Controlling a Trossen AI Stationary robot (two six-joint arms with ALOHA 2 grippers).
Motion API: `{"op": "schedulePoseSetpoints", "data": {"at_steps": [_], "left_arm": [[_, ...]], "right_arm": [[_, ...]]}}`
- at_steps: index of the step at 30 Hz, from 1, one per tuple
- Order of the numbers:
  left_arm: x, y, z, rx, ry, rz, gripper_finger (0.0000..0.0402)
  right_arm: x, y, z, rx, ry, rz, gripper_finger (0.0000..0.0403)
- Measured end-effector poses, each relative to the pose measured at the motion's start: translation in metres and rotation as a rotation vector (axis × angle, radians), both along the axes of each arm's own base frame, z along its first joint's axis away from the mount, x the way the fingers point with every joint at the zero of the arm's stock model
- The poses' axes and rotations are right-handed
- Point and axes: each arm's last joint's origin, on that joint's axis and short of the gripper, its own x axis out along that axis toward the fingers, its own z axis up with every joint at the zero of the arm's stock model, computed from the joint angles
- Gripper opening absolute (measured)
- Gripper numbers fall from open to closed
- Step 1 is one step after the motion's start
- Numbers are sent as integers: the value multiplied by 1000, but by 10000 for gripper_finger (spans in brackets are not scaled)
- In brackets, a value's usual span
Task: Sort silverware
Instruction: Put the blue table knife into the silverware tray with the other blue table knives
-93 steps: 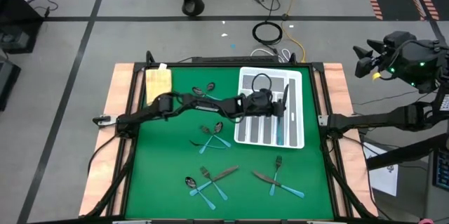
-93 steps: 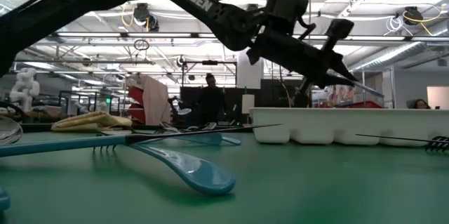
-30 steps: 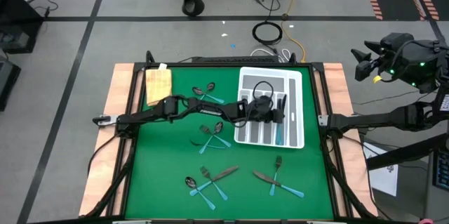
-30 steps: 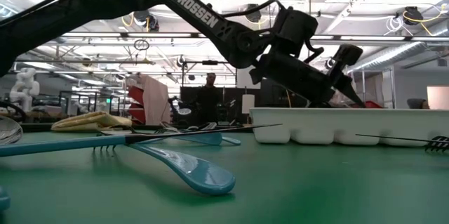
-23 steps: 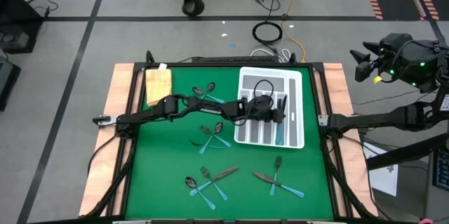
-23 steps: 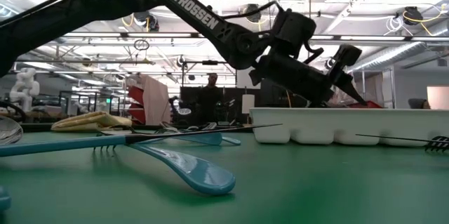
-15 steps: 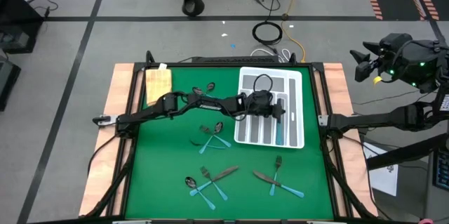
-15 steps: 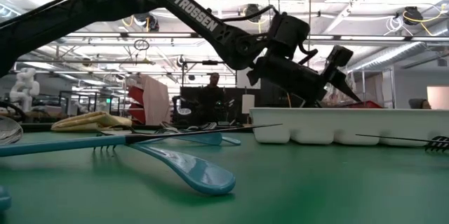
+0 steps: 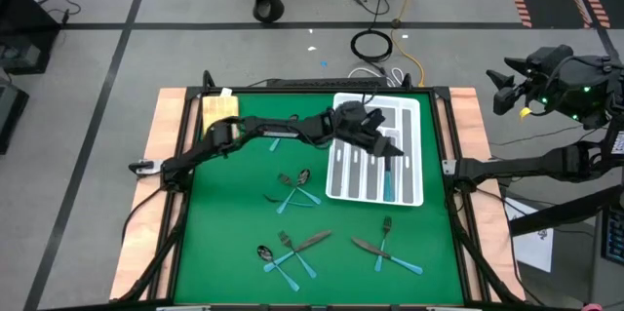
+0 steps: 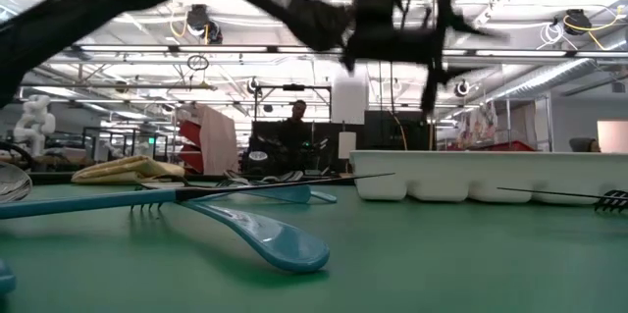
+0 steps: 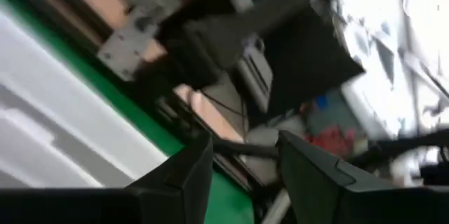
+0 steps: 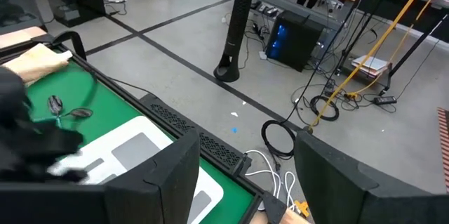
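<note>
Silverware (image 9: 292, 189) is scattered over the green mat (image 9: 214, 233): a crossed cluster near the middle, more toward the near edge, a spoon pair by the far edge, and one piece already laid in a slot of the white organiser tray (image 9: 409, 106) right of centre. These pieces are judged light, stiff and somewhat slippery, best taken across the slim teal handle, not the flat metal head. The left gripper (image 9: 382, 143) is held above the tray with its fingers spread and nothing between them. Compared with half a second ago, it has been raised and swung toward the tray's far end, apparently after a release. The right gripper (image 9: 502, 85) is parked off the table beyond its right edge, fingers parted.
</note>
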Motion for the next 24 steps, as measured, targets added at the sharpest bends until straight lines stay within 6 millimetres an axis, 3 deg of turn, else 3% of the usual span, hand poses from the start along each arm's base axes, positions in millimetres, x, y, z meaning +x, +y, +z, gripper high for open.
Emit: {"op": "schedulePoseSetpoints", "data": {"at_steps": [5, 9, 13, 16, 24], "left_arm": [[-44, -17, 55, 289, 218, -51, 166], [-88, -51, 83, 643, 501, 16, 166], [-114, -90, 101, 697, 620, 21, 166], [-127, -122, 105, 631, 684, 6, 166], [-149, -196, 86, 585, 831, 116, 166]], "right_arm": [[0, 0, 0, 0, 0, 0, 215], [0, 0, 0, -2, 4, 2, 215], [0, 0, 0, -9, 15, 9, 215], [0, 0, 0, -11, 20, 11, 215], [1, 1, 0, 14, 11, 54, 215]]}}
